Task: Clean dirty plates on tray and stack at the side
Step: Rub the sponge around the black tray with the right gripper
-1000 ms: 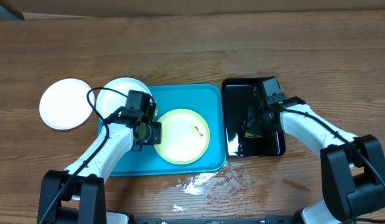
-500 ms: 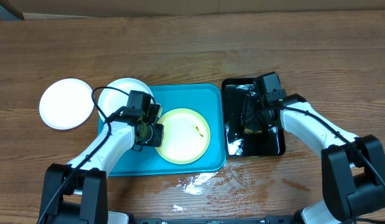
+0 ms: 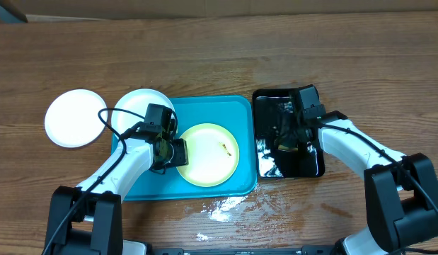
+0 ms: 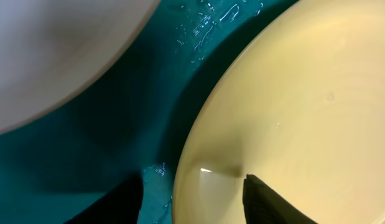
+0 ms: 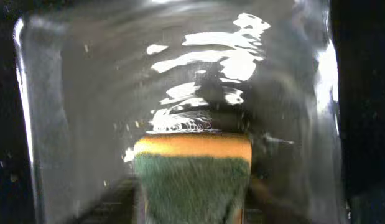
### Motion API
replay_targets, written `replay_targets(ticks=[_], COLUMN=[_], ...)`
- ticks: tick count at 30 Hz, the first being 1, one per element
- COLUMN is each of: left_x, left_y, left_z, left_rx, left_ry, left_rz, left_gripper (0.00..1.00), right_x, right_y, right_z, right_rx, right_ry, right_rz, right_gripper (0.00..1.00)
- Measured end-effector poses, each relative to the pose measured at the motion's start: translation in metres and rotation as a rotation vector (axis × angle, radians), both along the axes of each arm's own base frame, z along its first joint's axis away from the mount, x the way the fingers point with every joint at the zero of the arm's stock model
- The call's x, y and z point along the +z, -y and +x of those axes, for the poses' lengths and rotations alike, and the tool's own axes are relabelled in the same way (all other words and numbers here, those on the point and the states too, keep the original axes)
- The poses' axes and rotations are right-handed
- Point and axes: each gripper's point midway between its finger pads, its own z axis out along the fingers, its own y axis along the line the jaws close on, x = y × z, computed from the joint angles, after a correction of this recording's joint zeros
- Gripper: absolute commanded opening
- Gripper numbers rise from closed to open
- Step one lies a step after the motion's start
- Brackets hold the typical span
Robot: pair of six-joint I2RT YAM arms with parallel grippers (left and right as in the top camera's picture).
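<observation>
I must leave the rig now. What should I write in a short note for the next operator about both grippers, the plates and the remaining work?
Left gripper: open, jaws straddling the left rim of the yellow plate on the teal tray.
Right gripper: part open around the sponge, down in the black water tub.
First white plate: on the table, left of the tray. Second white plate: overlapping the tray's corner.
Done: both white plates look clean, not stacked.
Left: wipe the speck off the yellow plate, then stack all three.
</observation>
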Motion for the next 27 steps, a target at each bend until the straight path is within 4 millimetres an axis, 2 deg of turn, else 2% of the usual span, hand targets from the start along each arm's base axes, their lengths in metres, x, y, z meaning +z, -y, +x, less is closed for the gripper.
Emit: replay_targets(ticks=[2, 6, 10, 14, 16, 18, 20, 21, 27], left_x=[0.0, 0.001, 0.001, 0.001, 0.001, 0.001, 0.001, 0.001, 0.005], left_y=[0.0, 0.001, -0.001, -0.003, -0.003, -0.003, -0.003, -0.003, 0.0], left_z=[0.002, 0.005, 0.005, 0.007, 0.007, 0.007, 0.007, 0.007, 0.022], left_rx=[0.005, 0.009, 0.033, 0.056, 0.06, 0.06, 0.062, 0.063, 0.1], left_ry=[0.008, 0.019, 0.017, 0.021, 0.022, 0.022, 0.021, 0.021, 0.075], left_rz=[-0.003, -0.005, 0.003, 0.009, 0.008, 0.007, 0.008, 0.007, -0.011], left_gripper=[0.58, 0.44, 0.34, 0.32, 0.32, 0.21, 0.18, 0.19, 0.2], right_x=[0.001, 0.008, 0.003, -0.013, -0.013, -0.013, -0.013, -0.012, -0.012], right_y=[0.002, 0.004, 0.005, 0.006, 0.006, 0.005, 0.005, 0.004, 0.004], right_z=[-0.003, -0.012, -0.021, -0.031, -0.028, -0.024, -0.022, -0.022, -0.023], right_rx=[0.005, 0.013, 0.014, 0.014, 0.012, 0.009, 0.008, 0.005, 0.01], right_ry=[-0.023, -0.089, -0.12, -0.125, -0.103, -0.083, -0.071, -0.067, -0.07], right_rz=[-0.013, -0.037, -0.045, -0.047, -0.044, -0.041, -0.038, -0.035, -0.036], right_gripper=[0.76, 0.76, 0.75, 0.72, 0.72, 0.77, 0.96, 1.0, 1.0])
